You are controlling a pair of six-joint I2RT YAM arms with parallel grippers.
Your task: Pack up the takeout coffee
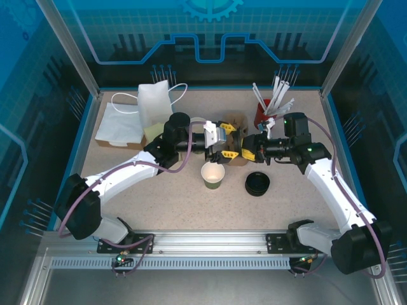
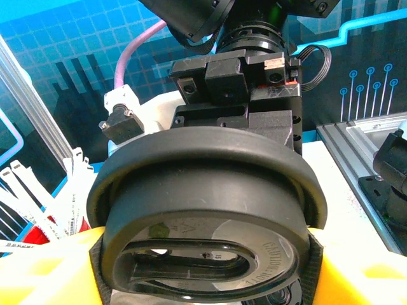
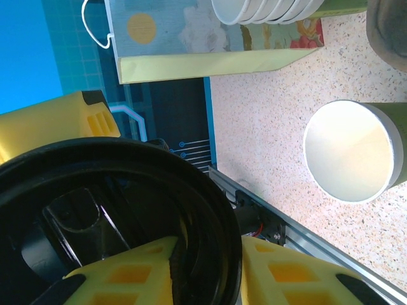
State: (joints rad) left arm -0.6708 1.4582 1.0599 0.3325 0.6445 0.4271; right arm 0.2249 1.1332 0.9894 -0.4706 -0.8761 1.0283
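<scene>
The takeout coffee cup (image 1: 213,176), dark green outside and white inside, stands open on the table in front of both grippers; the right wrist view has it (image 3: 350,149) at right. Above the brown carrier (image 1: 235,122) the two grippers meet around one black lid (image 1: 235,151). My right gripper (image 3: 206,267) is part open around the lid's rim (image 3: 114,203), yellow fingers on either side of it. My left gripper (image 2: 206,279) spans the lid (image 2: 203,210) across its width, and its pads touch both sides.
A stack of black lids (image 1: 257,183) lies right of the cup. A red cup of white straws (image 1: 261,114) stands at the back right. White paper bags (image 1: 156,101) sit at the back left. The aluminium rail (image 1: 203,244) runs along the near edge.
</scene>
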